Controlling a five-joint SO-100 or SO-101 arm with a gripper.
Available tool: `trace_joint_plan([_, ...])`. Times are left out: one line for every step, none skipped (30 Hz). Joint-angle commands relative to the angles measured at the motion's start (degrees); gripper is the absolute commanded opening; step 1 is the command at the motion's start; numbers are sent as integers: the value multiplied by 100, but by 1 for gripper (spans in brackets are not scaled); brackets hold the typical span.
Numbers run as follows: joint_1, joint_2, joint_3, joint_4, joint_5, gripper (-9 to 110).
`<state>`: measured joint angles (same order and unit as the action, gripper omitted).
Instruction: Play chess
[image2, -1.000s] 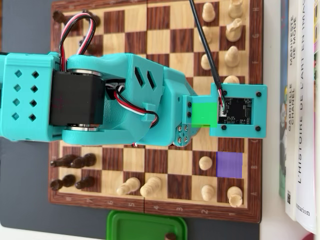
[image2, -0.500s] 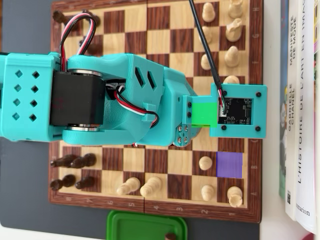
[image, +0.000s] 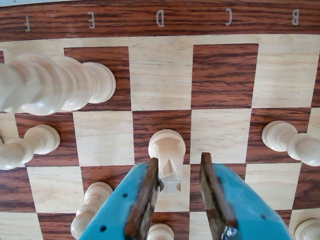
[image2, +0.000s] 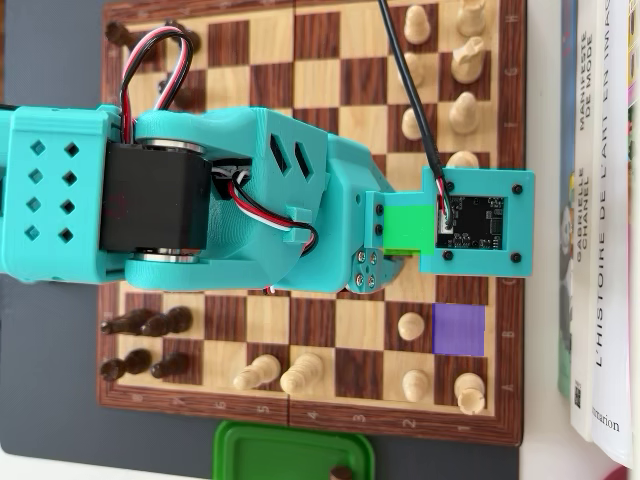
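Teal end effector (image: 177, 167) spread | left finger (image: 145, 195) touching white pawn (image: 167, 155) standing between fingers | wooden chessboard (image: 225, 75) beneath | purple square (image2: 459, 329) nearby

The overhead view looks straight down from high up. It shows most of the chessboard (image2: 300, 340), with the teal arm (image2: 200, 200) across the middle of the frame and books (image2: 600, 230) at the right edge. The wrist view sits very close to the chessboard (image: 225, 75), looking down and forward past the gripper (image: 179, 192) at the bottom of the frame. Both views share the board's squares and the light pieces (image: 167, 150).
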<state>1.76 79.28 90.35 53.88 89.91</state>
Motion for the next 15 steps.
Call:
trace_joint_plan([35, 158, -308, -44, -35, 13])
trace_joint_plan([35, 264, -308, -26, -35, 13])
trace_joint_plan([35, 378, -290, -26, -35, 13])
trace_joint_plan([35, 492, -255, -35, -35, 13])
trace_joint_plan([35, 562, -246, -35, -35, 14])
trace_joint_plan([26, 633, -246, -26, -18, 14])
trace_joint_plan([18, 694, -237, -18, -18, 14])
trace_joint_plan([9, 773, -211, -26, -9, 14])
trace_joint_plan([-9, 835, -167, -62, 18, 14])
trace_joint_plan([-18, 914, -123, -70, 18, 14])
trace_joint_plan([-18, 1002, -79, -70, 26, 14])
trace_joint_plan([-26, 1107, -18, -70, 26, 13])
trace_joint_plan([-26, 1213, 44, -70, 26, 13])
trace_joint_plan([-26, 1318, 97, -70, 26, 13])
trace_joint_plan([-26, 1424, 167, -70, 26, 13])
